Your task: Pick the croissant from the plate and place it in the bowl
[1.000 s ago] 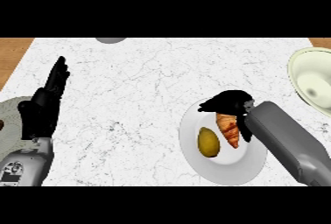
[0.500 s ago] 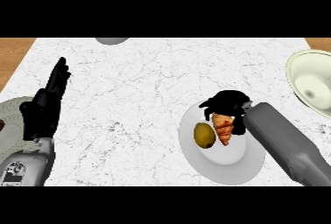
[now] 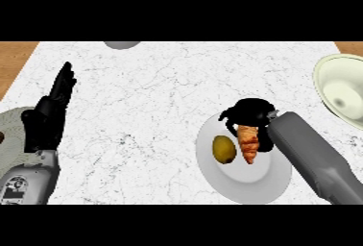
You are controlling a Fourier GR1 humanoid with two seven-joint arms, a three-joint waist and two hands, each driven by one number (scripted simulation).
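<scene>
Croissant [image 3: 248,143]: lay on plate [image 3: 248,185] at lower right, upper end apparently clamped in the curled right hand [image 3: 249,113]; a straight lift clear of the neighbouring fruit [image 3: 224,149] seemed advisable before crossing to bowl [image 3: 340,91] at right edge; left hand [image 3: 50,113] rested straight-fingered at left.

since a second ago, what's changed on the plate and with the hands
The right hand, curled round the croissant, has tipped it so its narrow end points down the view; it looks to be lifting. The yellow-green item slid slightly away. The plate, bowl and the open left hand stayed put.
</scene>
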